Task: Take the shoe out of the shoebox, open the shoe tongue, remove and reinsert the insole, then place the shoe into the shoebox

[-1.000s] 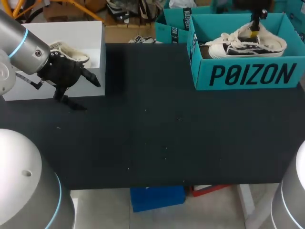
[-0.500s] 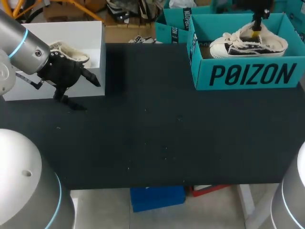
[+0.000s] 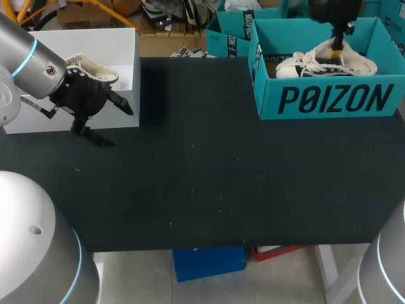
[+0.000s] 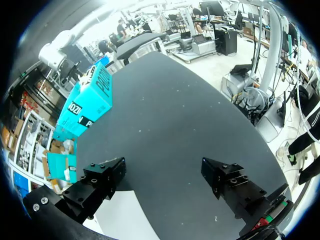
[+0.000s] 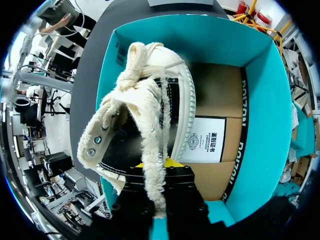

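Head view: the right gripper (image 3: pixel 337 44) pinched the sneaker (image 3: pixel 355 63) by its upper rim. The sneaker sat inside the teal shoebox (image 3: pixel 329 100) at the far right of the dark surface (image 3: pixel 209 177). The left gripper (image 3: pixel 109 125) was spread wide and empty by the white box (image 3: pixel 126 44).

Left wrist view: the left gripper (image 4: pixel 165 177) was wide, with only surface beneath it. The shoebox (image 4: pixel 90 100) was well apart.

Right wrist view: the right gripper (image 5: pixel 159 167) was clamped on the sneaker (image 5: pixel 150 95) at its frayed collar, within the shoebox (image 5: pixel 260 100). The sneaker was likely light, with floppy canvas and a stiff rubber sole. The fringe could slip, so the heel collar looked the firmer hold.
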### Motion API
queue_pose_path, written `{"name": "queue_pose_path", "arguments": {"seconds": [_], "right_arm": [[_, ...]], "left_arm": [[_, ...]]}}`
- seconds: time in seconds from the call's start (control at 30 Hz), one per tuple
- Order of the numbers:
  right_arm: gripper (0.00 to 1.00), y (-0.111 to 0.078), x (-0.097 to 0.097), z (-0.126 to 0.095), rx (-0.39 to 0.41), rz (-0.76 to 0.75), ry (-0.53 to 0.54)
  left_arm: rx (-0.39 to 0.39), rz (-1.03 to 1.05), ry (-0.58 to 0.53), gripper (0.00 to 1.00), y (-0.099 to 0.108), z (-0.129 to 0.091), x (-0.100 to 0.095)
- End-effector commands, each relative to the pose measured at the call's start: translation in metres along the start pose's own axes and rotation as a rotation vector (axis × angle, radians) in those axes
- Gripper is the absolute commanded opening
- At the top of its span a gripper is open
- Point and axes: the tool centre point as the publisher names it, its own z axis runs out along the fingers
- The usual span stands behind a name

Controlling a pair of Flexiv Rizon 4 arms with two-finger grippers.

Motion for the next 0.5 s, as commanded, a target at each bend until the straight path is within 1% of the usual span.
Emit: {"name": "queue_pose_path", "arguments": {"seconds": [0.03, 0.5], "right_arm": [[0.00, 0.002, -0.011, 0.011, -0.003, -0.006, 0.027], [0.00, 0.003, -0.017, 0.035, -0.012, -0.013, 0.057]], "left_arm": [[-0.002, 0.003, -0.004, 1.00, 0.000, 0.000, 0.002], [-0.002, 0.003, -0.004, 1.00, 0.000, 0.000, 0.002]]}}
